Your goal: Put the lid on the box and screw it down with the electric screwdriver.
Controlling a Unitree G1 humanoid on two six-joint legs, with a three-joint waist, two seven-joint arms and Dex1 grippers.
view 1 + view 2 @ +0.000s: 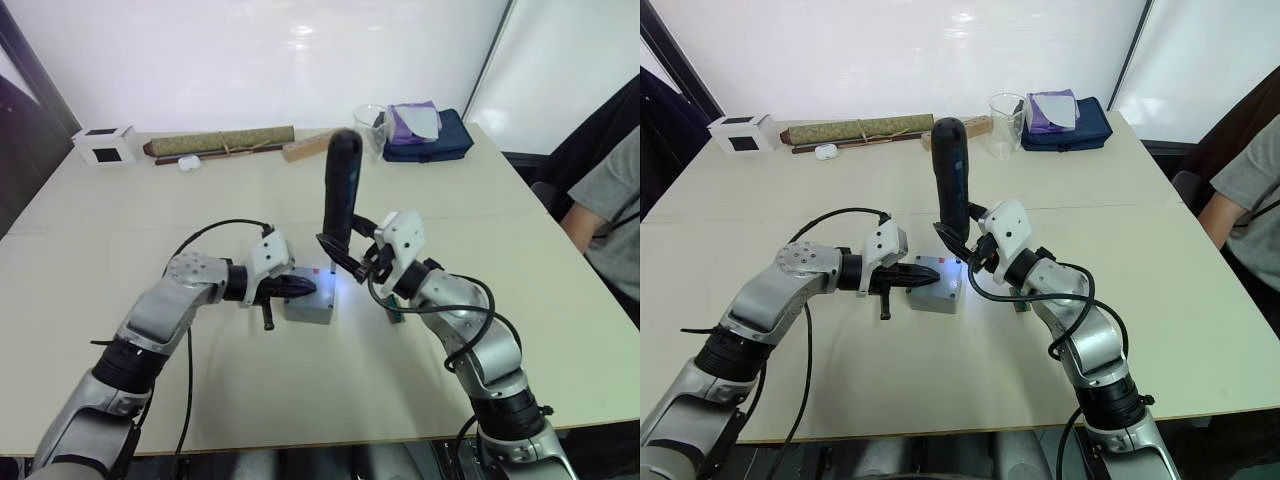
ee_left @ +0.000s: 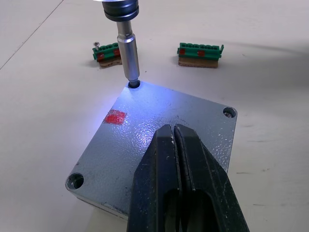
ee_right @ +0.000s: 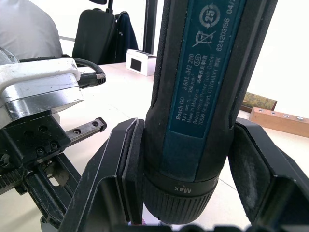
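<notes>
your left gripper (image 2: 175, 145) has its fingers pressed together, flat on the lid (image 2: 159, 140), covering its near part. your right gripper (image 3: 186, 164) is clamped on the screwdriver (image 1: 341, 190), upright, bit in the lid's far corner hole; the screw itself is hidden. the box (image 1: 310, 305) under the lid sits mid-table (image 1: 150, 400), open room all round. two green screw holders (image 2: 200, 52) lie just right of the box. the label reads "bosch go", "max".
</notes>
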